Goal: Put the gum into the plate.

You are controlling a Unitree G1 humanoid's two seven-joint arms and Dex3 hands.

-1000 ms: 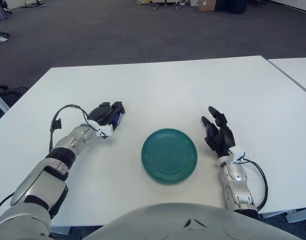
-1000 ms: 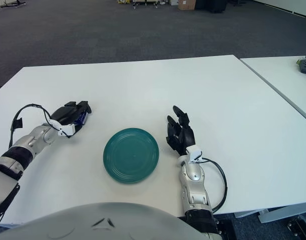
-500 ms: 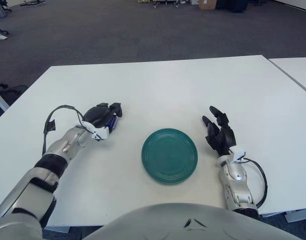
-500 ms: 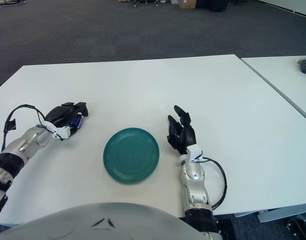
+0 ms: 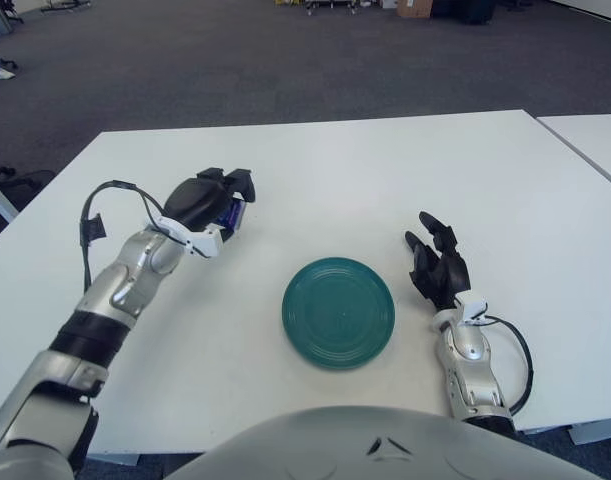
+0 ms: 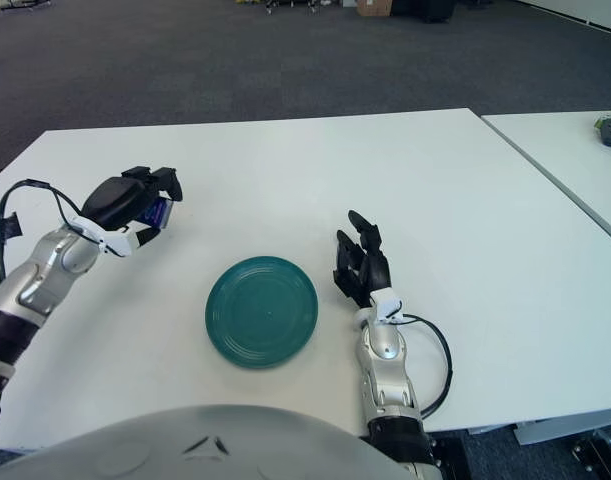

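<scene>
The left hand (image 5: pixel 207 200) is curled around the gum (image 5: pixel 232 213), a small blue pack of which only a sliver shows between the dark fingers (image 5: pixel 240 183); gripping it from above like this keeps the pack enclosed, so it should not slip while being carried. Hand and pack sit up off the white bench (image 5: pixel 315 170), left of and a little beyond the teal plate (image 5: pixel 338 311), which is empty and lies flat near the front edge between the two arms. The gum is therefore well apart from the plate for now, and the carry to the right looks like the step in hand. The right hand (image 5: pixel 440 272) shows just to the right of the plate with its fingers spread and holding nothing, out of the way of the drop. Compared with a second ago, the left hand has risen from bench level with the pack in its grasp and the forearm has swung upward, while the plate and the right hand have not moved.
</scene>
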